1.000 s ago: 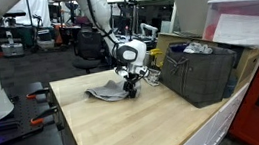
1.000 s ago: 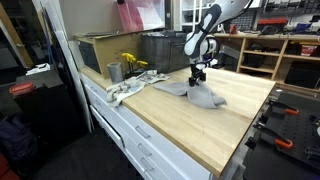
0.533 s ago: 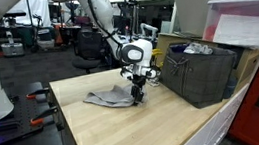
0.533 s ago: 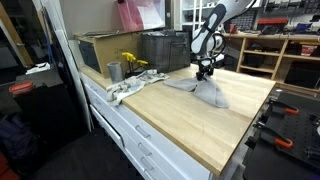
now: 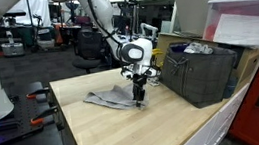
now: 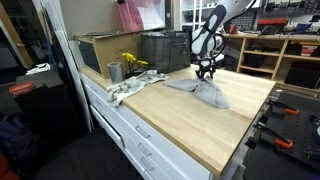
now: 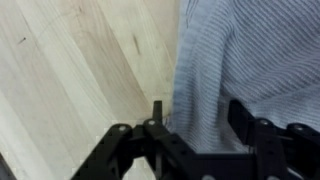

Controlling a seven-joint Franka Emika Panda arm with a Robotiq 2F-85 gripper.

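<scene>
In an exterior view the gripper is hovering at the right end of the grey cloth, which is lying mid-table. In an exterior view the cloth is bunching beneath the gripper, so a fold could snag a finger. In the wrist view the jaws are standing wide, holding nothing.

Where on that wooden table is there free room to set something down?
Most bare wood lies on the table between the grey cloth and the drawer-side edge. There is also a strip between the cloth and the black crate. It is crowded by the metal cup and white rag, and under the gripper.
</scene>
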